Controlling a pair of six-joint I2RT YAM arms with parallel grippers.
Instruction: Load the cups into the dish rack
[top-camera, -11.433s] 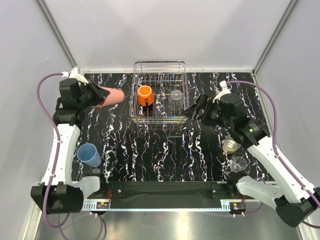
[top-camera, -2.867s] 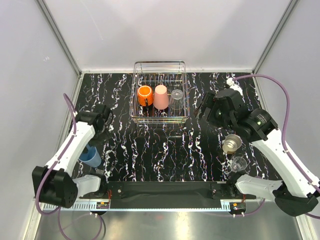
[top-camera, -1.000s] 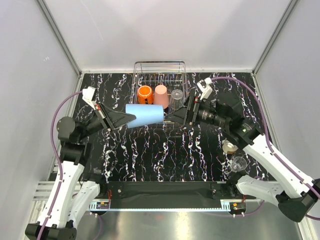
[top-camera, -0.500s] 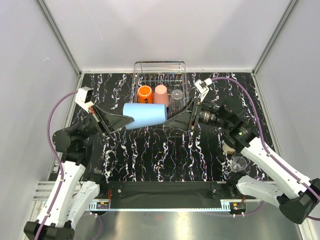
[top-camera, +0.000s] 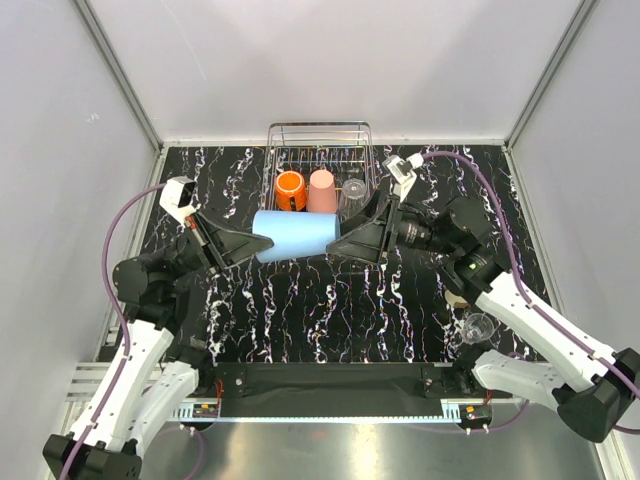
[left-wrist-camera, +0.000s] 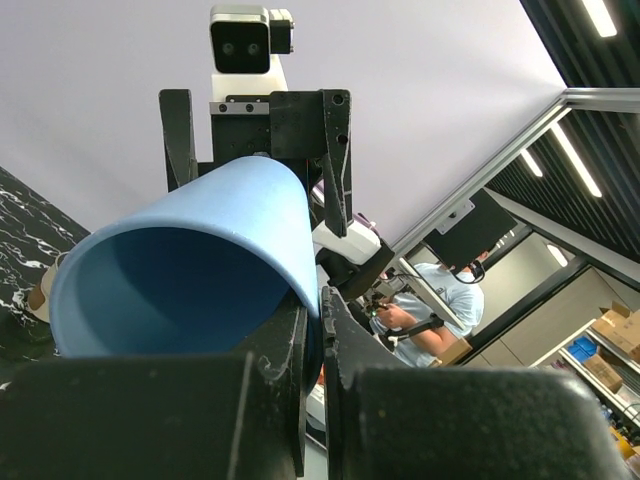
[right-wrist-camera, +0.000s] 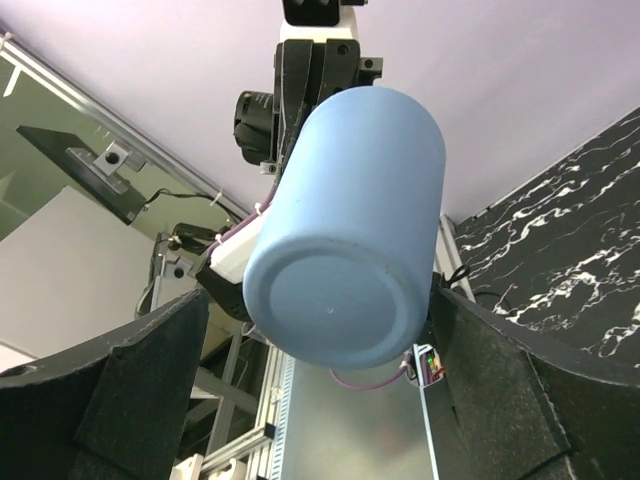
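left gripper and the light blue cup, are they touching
Touching. Left wrist view: the left gripper has its jaws pinched shut on the rim of the light blue cup.

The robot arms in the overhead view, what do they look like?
Both the left arm and right arm have white shells with black joints, and a purple cable loops along each. The left gripper and right gripper have black wedge-shaped fingers, with a small white camera block at each wrist.
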